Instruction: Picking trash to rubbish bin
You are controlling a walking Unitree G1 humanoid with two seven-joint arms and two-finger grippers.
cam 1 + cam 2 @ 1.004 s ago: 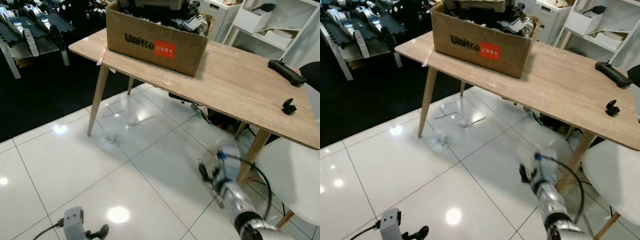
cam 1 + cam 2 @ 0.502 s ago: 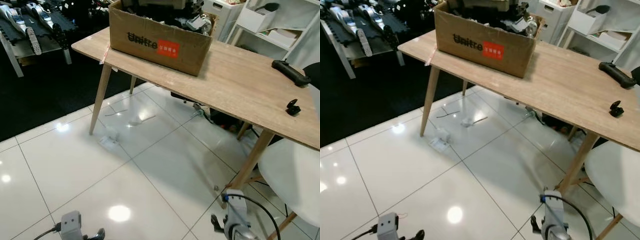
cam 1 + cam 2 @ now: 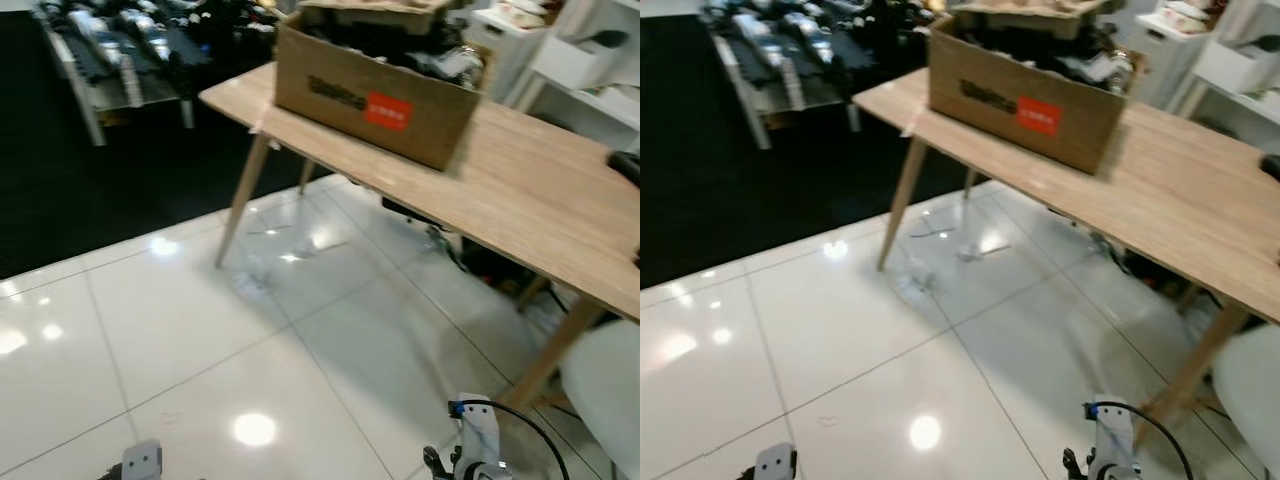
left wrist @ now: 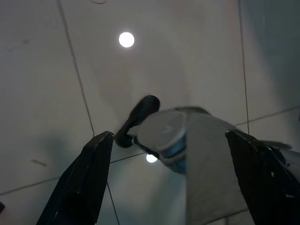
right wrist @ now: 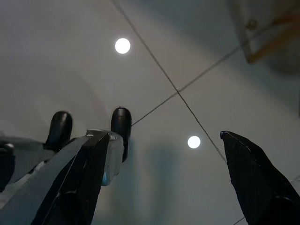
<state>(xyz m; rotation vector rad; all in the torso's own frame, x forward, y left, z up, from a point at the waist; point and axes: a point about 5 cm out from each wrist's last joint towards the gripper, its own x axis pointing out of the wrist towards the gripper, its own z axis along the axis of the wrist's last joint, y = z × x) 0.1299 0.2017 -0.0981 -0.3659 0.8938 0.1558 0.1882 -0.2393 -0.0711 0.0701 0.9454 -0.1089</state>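
My view has swung left since before; both grippers, left point(image 4: 168, 187) and right point(image 5: 159, 187), hang spread wide, empty; box point(image 3: 375, 90) lettering ahead is blurred.

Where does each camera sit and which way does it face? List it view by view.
Eye views: head camera, facing forward and down at the wooden table, cardboard box and white floor; both wrists at the bottom edge.
Left wrist view: faces the floor between open black fingers.
Right wrist view: likewise, fingers open.
Shared: tile seams and ceiling-light reflections.

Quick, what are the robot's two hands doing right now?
Left gripper: open, holding nothing.
Right gripper: open, holding nothing.
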